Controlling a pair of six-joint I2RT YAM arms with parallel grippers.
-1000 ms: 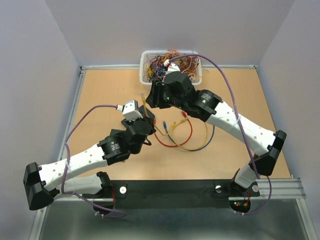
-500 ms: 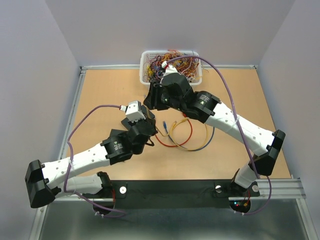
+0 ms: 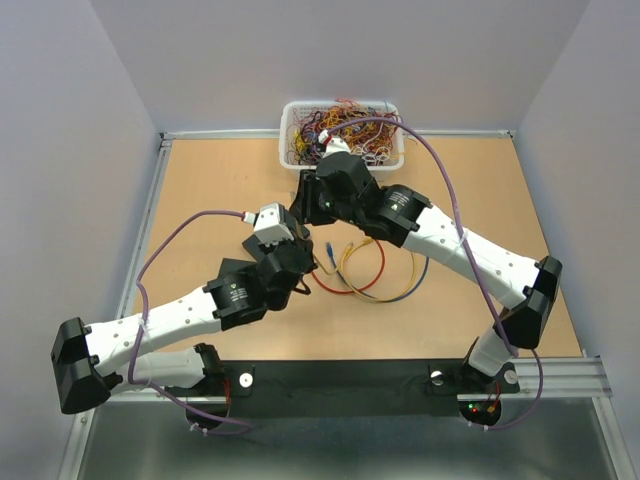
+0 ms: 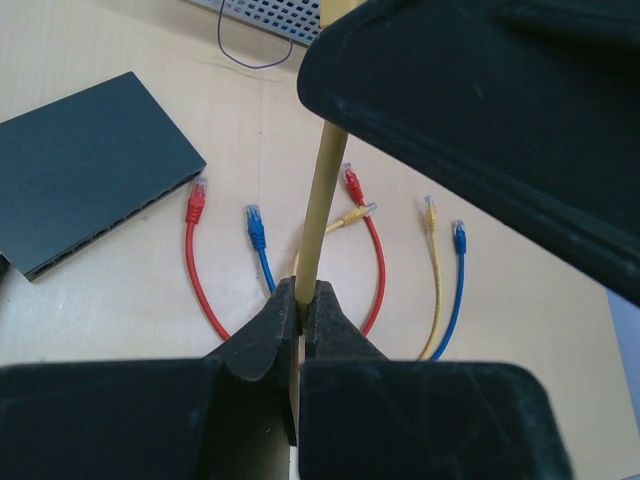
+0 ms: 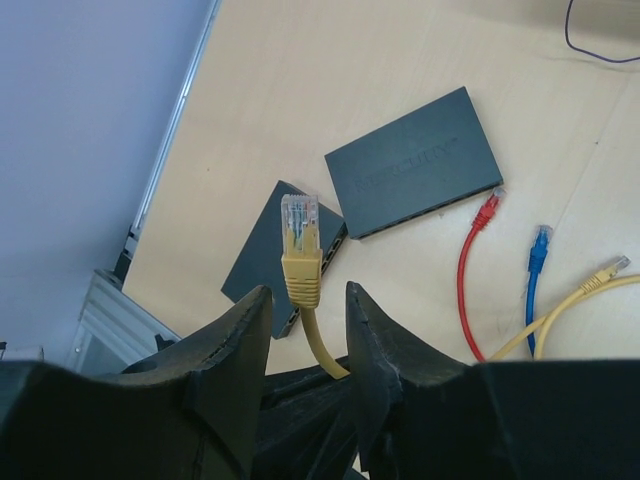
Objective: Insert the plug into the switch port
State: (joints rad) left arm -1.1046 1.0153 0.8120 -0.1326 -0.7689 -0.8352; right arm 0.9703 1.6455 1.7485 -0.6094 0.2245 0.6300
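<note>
My left gripper (image 4: 303, 298) is shut on a yellow cable (image 4: 322, 200) and holds it upright. The cable's yellow plug (image 5: 301, 262) with its clear tip stands between the fingers of my right gripper (image 5: 307, 295). That gripper is open, with a gap showing on each side of the plug. A flat black switch (image 5: 415, 165) lies on the table beyond, its ports along the near edge. The same switch (image 4: 90, 170) shows at the left of the left wrist view. From above, both grippers meet near the table's middle (image 3: 303, 215) and hide the plug.
A second black switch (image 5: 255, 255) lies partly behind the plug. Loose red (image 4: 196, 205), blue (image 4: 256, 225) and yellow (image 4: 432, 215) patch cables lie looped on the wooden table (image 3: 200, 190). A white bin (image 3: 290, 110) of tangled wires stands at the far edge.
My right gripper has moved only slightly, and its jaws have narrowed around the plug. The left arm has edged slightly forward, still holding the cable.
</note>
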